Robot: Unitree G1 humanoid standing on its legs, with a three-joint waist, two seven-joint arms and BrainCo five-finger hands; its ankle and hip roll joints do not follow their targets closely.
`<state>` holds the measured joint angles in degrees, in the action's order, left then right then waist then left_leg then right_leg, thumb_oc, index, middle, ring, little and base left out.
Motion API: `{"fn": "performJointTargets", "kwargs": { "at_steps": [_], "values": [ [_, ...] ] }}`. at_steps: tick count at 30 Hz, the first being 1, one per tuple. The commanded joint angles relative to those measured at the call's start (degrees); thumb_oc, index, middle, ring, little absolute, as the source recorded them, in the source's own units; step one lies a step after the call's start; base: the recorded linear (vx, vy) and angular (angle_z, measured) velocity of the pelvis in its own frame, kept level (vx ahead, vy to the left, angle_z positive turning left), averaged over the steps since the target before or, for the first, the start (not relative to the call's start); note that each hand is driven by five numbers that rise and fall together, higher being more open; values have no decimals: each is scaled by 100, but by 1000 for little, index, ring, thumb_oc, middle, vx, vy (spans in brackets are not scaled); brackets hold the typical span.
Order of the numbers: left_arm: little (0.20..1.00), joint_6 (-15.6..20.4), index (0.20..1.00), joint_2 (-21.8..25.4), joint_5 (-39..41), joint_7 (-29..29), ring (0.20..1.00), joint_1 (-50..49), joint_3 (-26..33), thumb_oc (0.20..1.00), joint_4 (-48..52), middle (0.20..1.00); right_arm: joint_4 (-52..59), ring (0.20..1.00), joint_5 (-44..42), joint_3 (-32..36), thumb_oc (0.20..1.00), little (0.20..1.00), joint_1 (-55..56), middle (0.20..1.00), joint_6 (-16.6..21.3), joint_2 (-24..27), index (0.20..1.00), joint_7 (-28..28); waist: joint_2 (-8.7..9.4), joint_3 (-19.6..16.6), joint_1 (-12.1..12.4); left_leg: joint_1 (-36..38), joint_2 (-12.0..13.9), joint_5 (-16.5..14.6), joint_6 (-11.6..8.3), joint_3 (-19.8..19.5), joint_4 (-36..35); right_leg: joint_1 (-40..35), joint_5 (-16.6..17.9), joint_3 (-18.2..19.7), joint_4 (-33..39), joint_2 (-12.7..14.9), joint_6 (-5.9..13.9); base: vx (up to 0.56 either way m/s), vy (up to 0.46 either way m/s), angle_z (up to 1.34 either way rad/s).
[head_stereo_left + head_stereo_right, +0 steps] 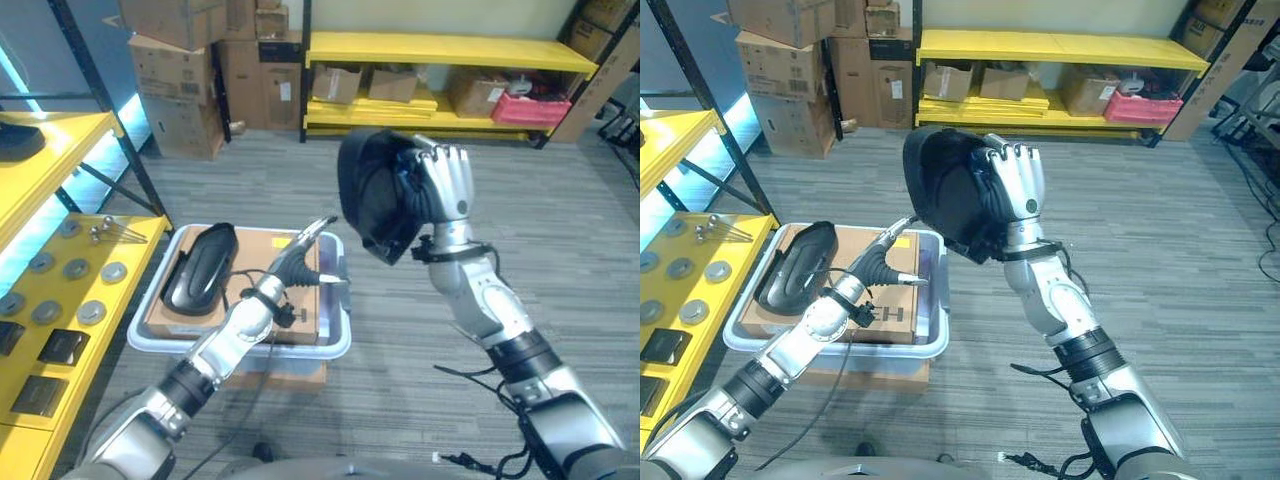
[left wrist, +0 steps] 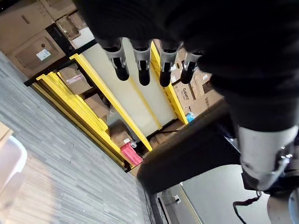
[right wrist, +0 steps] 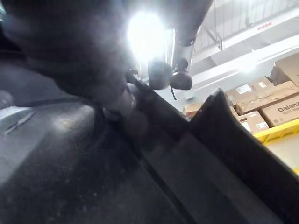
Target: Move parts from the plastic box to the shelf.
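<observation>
Part: black matt plastic. Plastic box: translucent, smooth, pale grey. Liner: brown cardboard. Shelf: glossy yellow painted metal. Discs: dull metal.

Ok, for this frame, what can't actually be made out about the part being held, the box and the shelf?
- Black part in the right hand: its far face is turned away in the eye views.
- Right wrist view: the part sits too close to read its shape.
- Plastic box: the cardboard and the left hand hide its floor.
- Yellow shelf: cut off by the eye views' left edge.
</observation>
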<state>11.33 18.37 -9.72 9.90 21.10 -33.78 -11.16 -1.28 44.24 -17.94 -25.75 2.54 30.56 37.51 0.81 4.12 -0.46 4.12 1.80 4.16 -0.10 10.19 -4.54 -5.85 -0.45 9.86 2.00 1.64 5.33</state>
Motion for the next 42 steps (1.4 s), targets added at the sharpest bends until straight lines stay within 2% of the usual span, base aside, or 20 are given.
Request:
{"fn": "performJointTargets", "kwargs": {
  "at_steps": [1, 4, 10, 12, 19, 20, 21, 28, 35, 38, 42],
  "values": [
    [1000, 13, 1000, -226, -589, 571, 1000, 493, 1, 1000, -567, 1000, 269, 200, -417, 384, 200, 200, -178, 200, 163, -13, 200, 141, 34, -233, 264, 580, 520, -1062, -411, 122, 288, 605, -535, -642, -748, 336, 494, 2, 5, 3],
    [1000, -9, 1000, -265, -648, 647, 1000, 491, 13, 1000, -637, 1000, 270, 200, -441, 358, 200, 200, -174, 200, 176, -74, 200, 170, 35, -233, 268, 575, 514, -1064, -407, 120, 289, 608, -531, -646, -744, 341, 494, 0, 1, 5],
    [1000, -112, 1000, -496, -531, 1103, 1000, 321, 55, 1000, -836, 1000, 430, 200, -712, 124, 200, 200, -162, 200, 319, -624, 200, 543, 47, -208, 332, 554, 508, -1072, -390, 95, 319, 598, -533, -667, -732, 357, 477, 1, 0, 1],
    [1000, -236, 1000, -895, -47, 1552, 1000, 335, -168, 1000, -1094, 1000, 344, 200, -1329, -304, 200, 200, -253, 200, 502, -1283, 200, 885, 46, -152, 347, 522, 499, -1066, -377, 88, 356, 628, -518, -668, -750, 357, 470, 0, 0, 0],
    [1000, -274, 1000, -1186, 162, 1987, 1000, 526, -534, 1000, -1333, 1000, 256, 200, -1861, -787, 200, 200, -313, 200, 706, -1707, 200, 1024, 26, -94, 299, 543, 489, -1113, -373, 96, 363, 631, -557, -677, -773, 368, 496, 3, 15, 1],
    [677, -278, 677, -1190, 162, 2008, 677, 573, -583, 677, -1320, 677, 243, 200, -1946, -835, 200, 200, -333, 200, 740, -1739, 200, 1040, 23, -88, 296, 544, 487, -1109, -372, 105, 361, 635, -551, -673, -776, 370, 502, 0, 0, 0],
    [200, -279, 200, -1202, 151, 2040, 200, 633, -621, 200, -1331, 200, 247, 200, -1981, -852, 200, 200, -348, 200, 746, -1751, 200, 1051, 20, -85, 289, 546, 484, -1111, -371, 112, 362, 641, -550, -665, -781, 370, 507, 0, 0, 0],
    [200, -215, 200, -1171, 178, 2064, 200, 789, -595, 200, -1374, 200, 281, 200, -2079, -849, 200, 200, -360, 200, 792, -1701, 200, 1021, 15, -102, 268, 567, 471, -1115, -367, 144, 353, 672, -539, -621, -785, 374, 526, -1, 8, -2],
    [200, -223, 200, -886, -193, 1959, 200, 685, -364, 200, -1270, 200, 550, 200, -1997, -573, 200, 200, -114, 200, 805, -1427, 200, 961, 7, -152, 256, 654, 468, -1127, -370, 198, 317, 625, -540, -616, -761, 372, 528, 7, 5, -7],
    [200, -226, 200, -504, -661, 1993, 200, 579, -18, 200, -1099, 200, 1019, 200, -1828, -39, 200, 200, 260, 200, 826, -1078, 200, 1005, 14, -201, 232, 662, 478, -1098, -384, 233, 310, 621, -507, -606, -744, 374, 520, 15, 3, -1],
    [200, -155, 200, -195, -846, 2039, 200, 560, 341, 200, -815, 200, 1386, 200, -1789, 410, 200, 200, 659, 200, 909, -888, 200, 1001, 0, -226, 180, 701, 484, -1097, -392, 254, 283, 610, -510, -601, -744, 364, 521, 0, 0, 0]
  ]
}}
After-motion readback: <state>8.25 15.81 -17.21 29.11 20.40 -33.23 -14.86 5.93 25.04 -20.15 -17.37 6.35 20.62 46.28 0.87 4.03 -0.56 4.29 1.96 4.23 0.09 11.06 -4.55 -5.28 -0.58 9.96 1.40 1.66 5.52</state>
